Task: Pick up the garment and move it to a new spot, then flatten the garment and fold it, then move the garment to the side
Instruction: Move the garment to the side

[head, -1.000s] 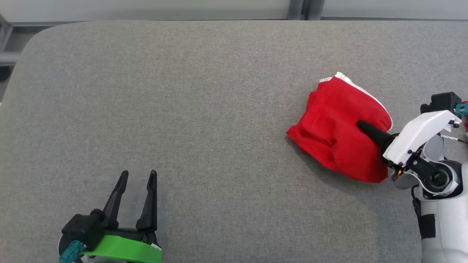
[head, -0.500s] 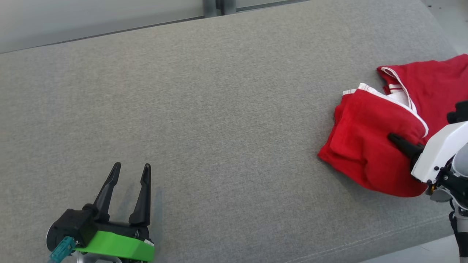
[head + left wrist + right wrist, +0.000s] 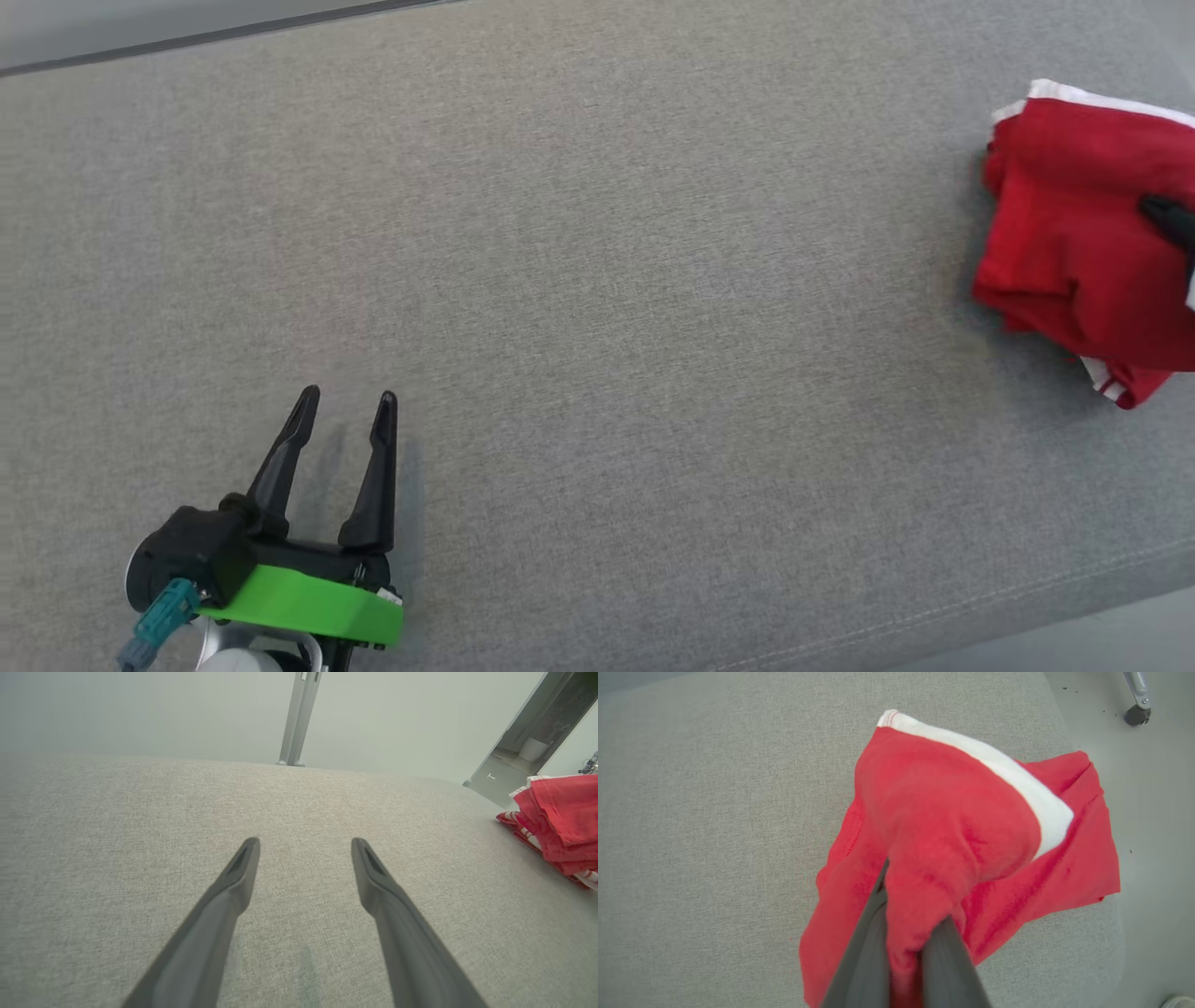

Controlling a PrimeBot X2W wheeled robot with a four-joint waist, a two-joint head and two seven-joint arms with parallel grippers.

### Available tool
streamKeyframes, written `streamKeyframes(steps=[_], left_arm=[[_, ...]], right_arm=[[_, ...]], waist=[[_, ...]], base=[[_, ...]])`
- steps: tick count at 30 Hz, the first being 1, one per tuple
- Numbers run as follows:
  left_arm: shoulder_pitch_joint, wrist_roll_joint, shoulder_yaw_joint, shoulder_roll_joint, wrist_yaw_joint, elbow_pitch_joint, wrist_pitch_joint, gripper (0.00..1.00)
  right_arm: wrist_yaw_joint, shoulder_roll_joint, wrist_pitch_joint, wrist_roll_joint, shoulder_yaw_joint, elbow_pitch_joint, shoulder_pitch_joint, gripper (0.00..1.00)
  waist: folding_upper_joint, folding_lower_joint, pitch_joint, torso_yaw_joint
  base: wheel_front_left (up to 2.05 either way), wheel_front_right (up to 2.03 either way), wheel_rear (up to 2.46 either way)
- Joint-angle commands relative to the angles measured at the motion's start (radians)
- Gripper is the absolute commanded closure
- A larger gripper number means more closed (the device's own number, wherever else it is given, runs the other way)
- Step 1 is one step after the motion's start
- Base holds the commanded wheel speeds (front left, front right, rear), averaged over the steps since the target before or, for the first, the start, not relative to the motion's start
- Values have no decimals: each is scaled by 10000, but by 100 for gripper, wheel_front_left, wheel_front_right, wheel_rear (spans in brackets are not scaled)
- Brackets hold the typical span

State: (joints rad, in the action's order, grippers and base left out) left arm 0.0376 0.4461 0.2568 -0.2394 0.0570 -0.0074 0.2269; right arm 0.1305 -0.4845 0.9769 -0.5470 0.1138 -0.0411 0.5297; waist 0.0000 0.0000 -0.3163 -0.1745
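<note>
The garment [image 3: 1074, 233] is red with white trim and lies bunched at the table's far right end. My right gripper [image 3: 910, 933] is shut on a raised fold of the garment [image 3: 952, 812], and the cloth hides its fingertips. One dark finger [image 3: 1167, 217] of that gripper shows at the head view's right edge, on top of the cloth. My left gripper [image 3: 347, 399] stands open at the lower left with nothing between its fingers, far from the garment. In the left wrist view, the left gripper [image 3: 304, 842] hovers low over bare cloth and the garment [image 3: 560, 812] is far to the right.
The table [image 3: 597, 280] is covered in grey fabric. Its front edge runs along the lower right of the head view, and its rounded right end [image 3: 1111, 933] lies just past the garment. Beyond that are the floor and a caster wheel [image 3: 1136, 716].
The head camera has turned, so the whole picture has shifted. My right gripper has carried the garment rightward, toward the table's right end. My left gripper has stayed open but moved a little.
</note>
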Motion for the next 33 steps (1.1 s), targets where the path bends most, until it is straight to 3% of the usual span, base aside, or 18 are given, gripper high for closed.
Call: streamKeyframes(steps=[1, 8, 9, 10, 11, 12, 20, 26, 29, 33], left_arm=[[181, 47, -15, 19, -33, 4, 38, 0], [288, 119, 152, 144, 14, 128, 67, 0], [307, 129, 135, 144, 4, 149, 81, 0], [330, 142, 124, 151, -9, 155, 93, 0], [346, 135, 106, 151, -21, 169, 101, 0], [358, 152, 101, 153, -26, 173, 114, 0], [353, 288, 106, 298, -79, 258, 176, 0], [145, 306, 27, 353, -119, 319, 240, 0], [79, 283, -70, 279, -139, 275, 288, 0], [-25, 230, -156, 230, -158, 255, 297, 0]], right_arm=[[3, -298, 272, 72, 117, -305, 239, 100], [3, -1500, 621, 734, 1012, -1647, 322, 100], [3, -1596, 559, 917, 1114, -1807, 297, 96], [4, -1628, 482, 1087, 1226, -1911, 282, 82], [3, -1673, 355, 1254, 1368, -1982, 319, 52], [3, -1803, 196, 1522, 1458, -2045, 341, 0], [1, -2429, -308, 2441, 1603, -2932, -12, 0], [3, -2745, -731, 2431, 1594, -3109, -479, 0], [3, -2700, -1461, 2115, 1313, -2786, -511, 0], [0, -2853, -3372, 1594, 621, -1809, -524, 0]], waist=[[0, 0, -291, 659], [0, 0, -459, 1556], [0, 0, -477, 1665], [0, 0, -502, 1753], [0, 0, -524, 1832], [0, 0, -547, 1903], [0, 0, -595, 2202], [0, 0, -443, 2094], [0, 0, -225, 1935], [0, 0, 171, 1823]], base=[[0, 0, 0], [0, 0, 0], [0, 0, 0], [0, 0, 0], [0, 0, 0], [0, 0, 0], [0, 0, 0], [0, 0, 0], [0, 0, 0], [0, 0, 0]])
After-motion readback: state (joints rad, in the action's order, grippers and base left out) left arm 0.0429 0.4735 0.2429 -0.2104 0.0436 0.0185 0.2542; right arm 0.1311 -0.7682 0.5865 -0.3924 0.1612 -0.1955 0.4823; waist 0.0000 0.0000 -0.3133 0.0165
